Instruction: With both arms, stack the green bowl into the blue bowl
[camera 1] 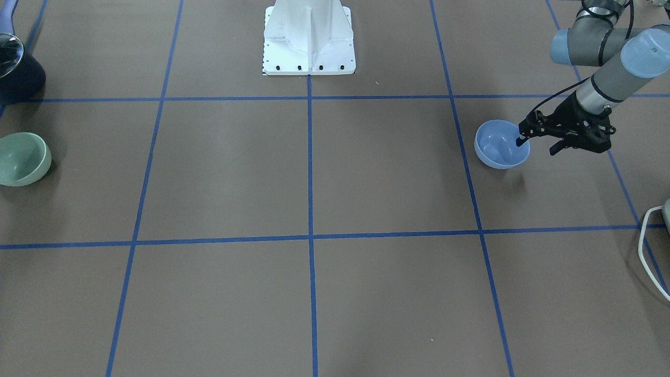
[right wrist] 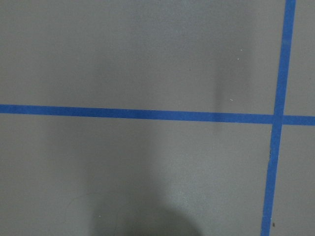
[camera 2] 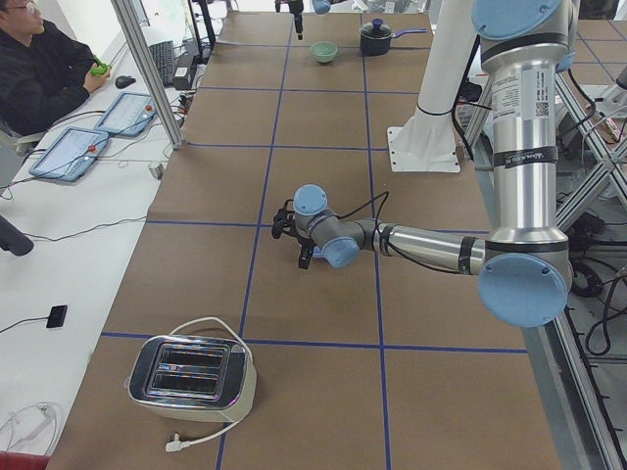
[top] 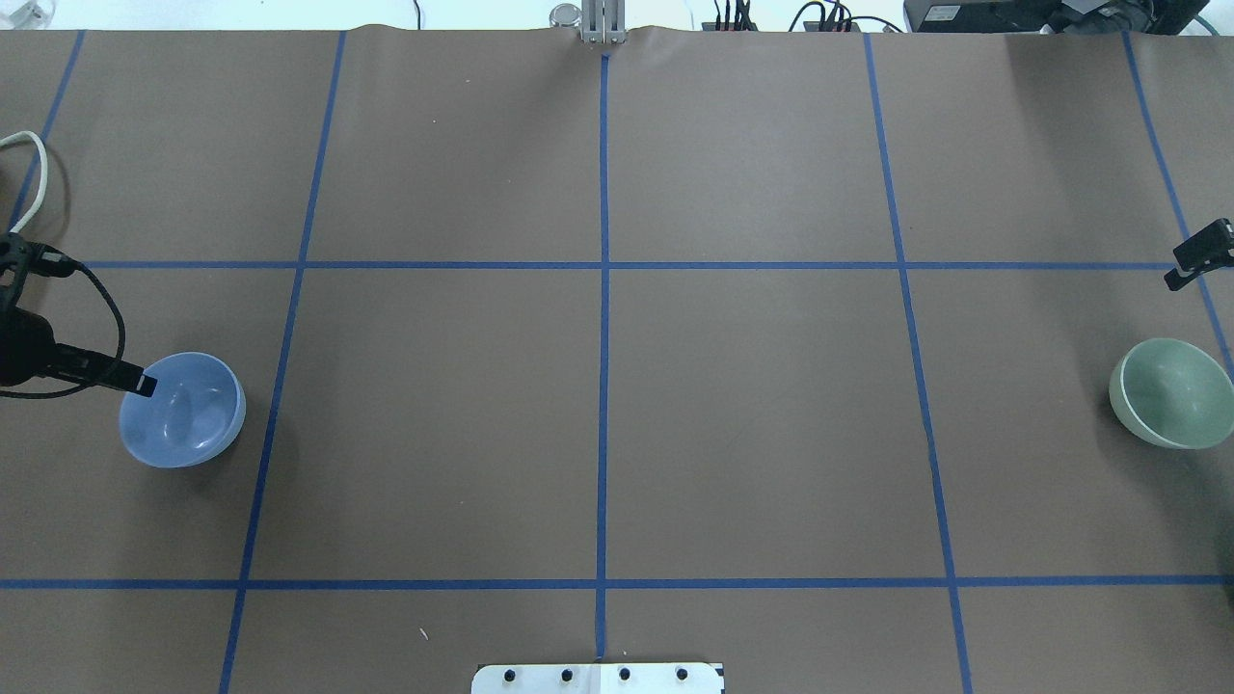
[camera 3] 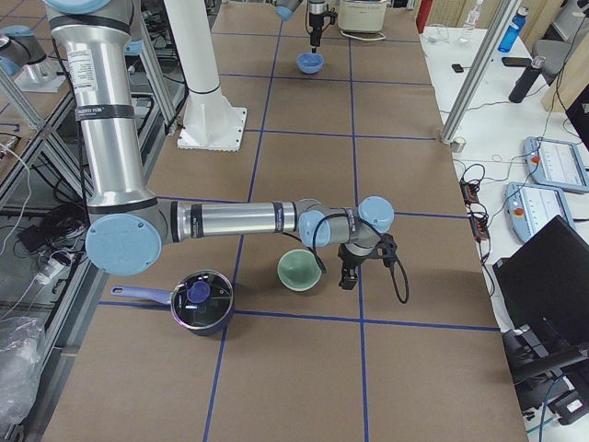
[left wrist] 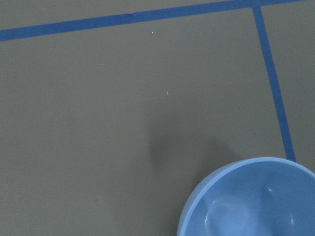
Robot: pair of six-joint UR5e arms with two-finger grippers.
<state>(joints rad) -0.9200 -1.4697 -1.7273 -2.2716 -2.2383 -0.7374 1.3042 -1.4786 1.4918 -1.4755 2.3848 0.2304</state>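
Observation:
The blue bowl (camera 1: 497,149) sits on the brown table on my left side; it also shows in the overhead view (top: 183,414) and the left wrist view (left wrist: 251,201). My left gripper (camera 1: 538,145) is open, both fingers still above the bowl's rim. The green bowl (camera 1: 21,159) sits far across the table on my right side, also in the overhead view (top: 1171,393). My right gripper (top: 1200,254) hangs just beyond the green bowl (camera 3: 300,270), apart from it. It is open.
A dark lidded pot (camera 3: 200,302) stands close to the green bowl. A toaster (camera 2: 191,372) with a white cable (camera 1: 649,246) sits past the blue bowl at the table's end. The white base mount (camera 1: 309,36) is mid-table on the robot's side.

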